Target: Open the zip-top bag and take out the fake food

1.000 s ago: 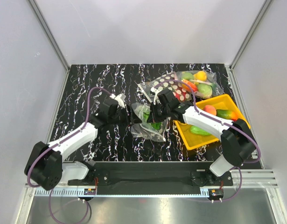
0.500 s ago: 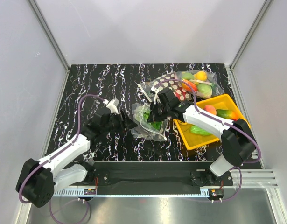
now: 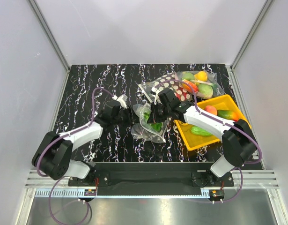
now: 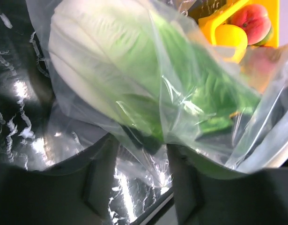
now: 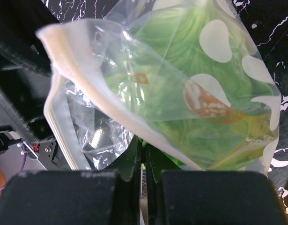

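The zip-top bag, clear and crinkly with white dots, lies mid-table with green lettuce inside. My right gripper is shut on the bag's upper edge; in the right wrist view its jaws pinch the film just under the pale zip strip, with lettuce behind the dotted film. My left gripper is at the bag's left side. In the left wrist view the left gripper is open, with a loose fold of the bag between its fingers and the lettuce just ahead.
A yellow bin holding a peach and other toys stands right of the bag. A dark polka-dot bag and a clear bag of fruit lie behind. Grey walls enclose the table.
The left arm drew back toward the near left, then returned to the bag's left side, its jaws narrowing a little. The right gripper kept its hold without moving.
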You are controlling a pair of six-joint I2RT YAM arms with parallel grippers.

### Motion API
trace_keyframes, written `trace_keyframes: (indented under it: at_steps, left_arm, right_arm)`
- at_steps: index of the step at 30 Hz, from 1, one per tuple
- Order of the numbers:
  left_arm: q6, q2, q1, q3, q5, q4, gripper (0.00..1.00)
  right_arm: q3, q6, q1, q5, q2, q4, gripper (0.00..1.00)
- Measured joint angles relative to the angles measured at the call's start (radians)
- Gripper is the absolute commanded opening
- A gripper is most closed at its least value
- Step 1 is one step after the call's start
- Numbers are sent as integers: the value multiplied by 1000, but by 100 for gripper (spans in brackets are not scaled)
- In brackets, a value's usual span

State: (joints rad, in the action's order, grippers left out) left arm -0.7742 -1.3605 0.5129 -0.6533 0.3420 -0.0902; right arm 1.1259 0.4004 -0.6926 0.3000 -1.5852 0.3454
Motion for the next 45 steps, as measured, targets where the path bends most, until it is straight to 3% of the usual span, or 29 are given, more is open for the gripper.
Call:
trace_keyframes:
  at_steps: [6,8,28,34,41,43,44,45]
  left_arm:
    - [-18,-68,1,-21,48,-48,5]
    - [-19,-69,1,-21,58,-46,0]
    - [38,-69,-89,-58,-17,186,0]
    - [49,-92,-124,-121,-14,219,0]
    - [72,-187,-126,-230,15,239,0]
    - [79,-187,-124,-231,21,242,6]
    - [85,-185,-123,-231,22,243,14]
    - [93,-182,-122,-231,21,246,29]
  right_arm:
    - [0,0,0,-3,0,8,0]
    - [2,0,0,-4,0,19,0]
    - [230,-48,18,28,64,397,0]
    - [291,-107,26,180,63,491,0]
    - [319,-146,28,356,36,486,0]
    - [328,-147,29,364,19,481,0]
    - [331,-146,29,364,11,479,0]
    - [333,-145,29,363,3,478,0]
